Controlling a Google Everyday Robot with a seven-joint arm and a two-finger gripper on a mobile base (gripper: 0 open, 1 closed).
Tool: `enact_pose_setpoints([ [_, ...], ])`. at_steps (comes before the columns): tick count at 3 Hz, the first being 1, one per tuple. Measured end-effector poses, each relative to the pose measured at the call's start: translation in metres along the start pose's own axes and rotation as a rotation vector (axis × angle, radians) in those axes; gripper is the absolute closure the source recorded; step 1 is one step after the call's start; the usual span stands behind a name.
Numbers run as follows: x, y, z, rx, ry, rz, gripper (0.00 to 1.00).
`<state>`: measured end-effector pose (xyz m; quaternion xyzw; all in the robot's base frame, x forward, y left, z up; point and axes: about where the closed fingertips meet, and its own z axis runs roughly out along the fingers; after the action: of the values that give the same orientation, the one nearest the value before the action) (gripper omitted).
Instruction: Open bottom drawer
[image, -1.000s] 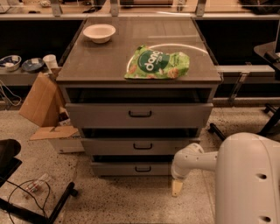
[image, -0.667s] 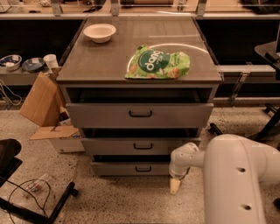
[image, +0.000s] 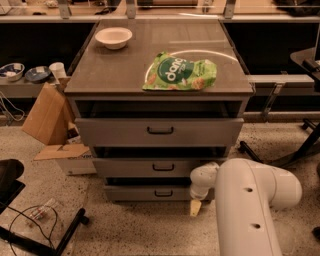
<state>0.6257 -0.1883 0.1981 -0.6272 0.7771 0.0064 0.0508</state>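
Drawers stack three high under the front edge of the desk (image: 125, 80), and the bottom drawer (image: 130, 193), the narrowest front, sits lowest by the floor, while my tool (image: 195, 208) hangs just beside its right end, below the desk's front right corner; whether it is wide or closed I cannot tell. I judge the drawer rigid and fairly light on its runners, its smooth front offering no purchase, so the small black bar handle (image: 163, 193) at the middle is the place to hook and pull straight out.
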Motion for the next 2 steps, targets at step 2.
enact_pose_setpoints([
  [2, -0.002, -0.011, 0.028, 0.012, 0.009, 0.067, 0.10],
])
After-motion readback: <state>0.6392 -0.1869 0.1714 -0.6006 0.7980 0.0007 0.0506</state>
